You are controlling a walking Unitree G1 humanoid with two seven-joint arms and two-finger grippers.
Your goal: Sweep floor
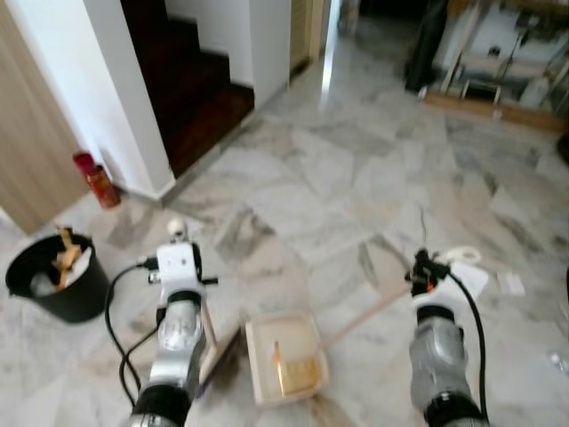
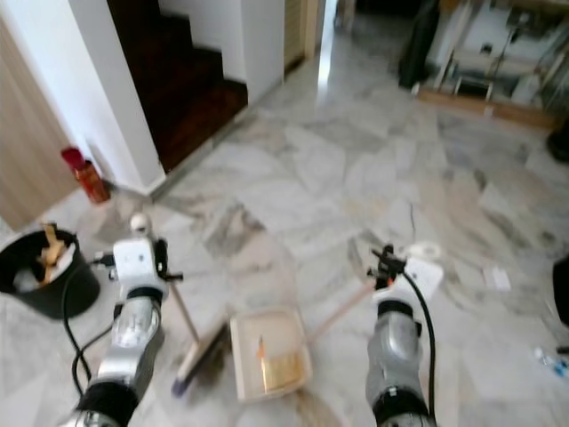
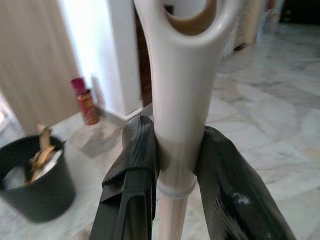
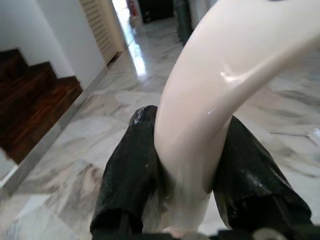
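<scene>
The left gripper (image 3: 172,165) is clamping the cream broom handle (image 3: 182,100) just below its hanging loop, fingers (image 3: 137,165) pressed against both sides, and the broom head (image 2: 191,360) is resting on the marble floor (image 1: 356,178) just beside the dustpan (image 1: 284,356). Over on the other side, the right gripper (image 4: 187,165) is squeezing the dustpan's long cream handle (image 4: 215,90), which is slanting down to the pan lying flat between the two arms. Something yellowish is already sitting in the pan. The black bin (image 1: 53,276), with scraps inside, is standing well off to the left near a red bottle (image 1: 96,181) by the wall. The step looks like gathering debris into the pan, so the trick is keeping the pan's front lip pressed flat to the tiles while the bristles are drawing short, low strokes toward it. Lifting the broom too high would be flicking dust past the edge, and tilting the pan early would be spilling the load.
</scene>
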